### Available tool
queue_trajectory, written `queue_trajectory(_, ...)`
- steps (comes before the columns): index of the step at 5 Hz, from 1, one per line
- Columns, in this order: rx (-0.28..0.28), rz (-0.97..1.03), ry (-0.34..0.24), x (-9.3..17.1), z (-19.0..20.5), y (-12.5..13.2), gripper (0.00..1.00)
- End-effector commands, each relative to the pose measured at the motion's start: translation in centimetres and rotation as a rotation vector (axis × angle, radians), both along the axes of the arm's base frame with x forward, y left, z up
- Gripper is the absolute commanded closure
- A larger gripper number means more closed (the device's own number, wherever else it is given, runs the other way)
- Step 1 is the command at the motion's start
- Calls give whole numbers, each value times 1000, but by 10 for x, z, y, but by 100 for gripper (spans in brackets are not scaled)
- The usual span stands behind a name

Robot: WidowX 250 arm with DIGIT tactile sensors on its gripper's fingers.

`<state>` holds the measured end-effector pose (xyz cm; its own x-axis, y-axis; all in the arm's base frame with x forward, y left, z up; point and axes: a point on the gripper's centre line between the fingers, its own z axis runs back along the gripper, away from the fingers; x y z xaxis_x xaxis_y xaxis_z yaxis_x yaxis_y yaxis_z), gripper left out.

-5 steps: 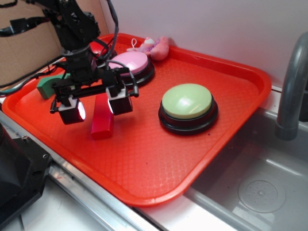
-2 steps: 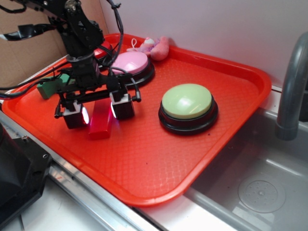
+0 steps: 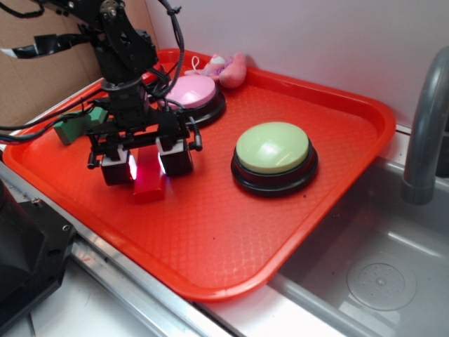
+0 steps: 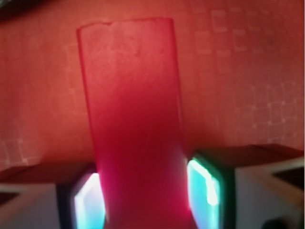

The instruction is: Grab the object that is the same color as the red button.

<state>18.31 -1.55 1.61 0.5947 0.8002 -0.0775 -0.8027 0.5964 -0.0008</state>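
**Wrist view: jaws straddle the block, grip not closed yet**

Wrist cam shows the block (image 4: 133, 124) running straight up the middle of frame, with one lit pad (image 4: 88, 202) at its left face and the other at its right. Pads look just beside or barely touching the sides; you can't tell contact from this blur. Call it nearly closed around the block, not confirmed clamped.

Exterior view agrees: gripper (image 3: 146, 167) is low over the tray (image 3: 337, 133), fingers either side of the block (image 3: 149, 184), which lies flat on the tray floor near the left front edge. No sign of lift; the block's front end sits on the tray.

Status, my read:
- Done: target picked, aligned, descended, fingers around it.
- Left: finish the squeeze, then lift to prove the hold.

Colour match: the red button (image 3: 149, 73) is mostly hidden behind the arm at the back of the tray, only a sliver shows. Pink button (image 3: 189, 95) is close behind the gripper, green button (image 3: 273, 156) is well apart from it. Green block (image 3: 74, 126) sits near the left rim behind the arm, pink toy (image 3: 224, 68) at the back.

Labels: none readable on block, buttons or tray in either view.
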Motion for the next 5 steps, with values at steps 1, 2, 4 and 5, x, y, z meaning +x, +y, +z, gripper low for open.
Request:
queue_trajectory(1, 41, -245, -11, 14, 49, -14, 100)
queue_trajectory(2, 36, -463, 19, 21, 83, -34, 100)
queue_trajectory(4, 38, -738, -38, 20, 128, -60, 100)
queue_trajectory(5, 24, -850, -111, 18, 136, -77, 100)
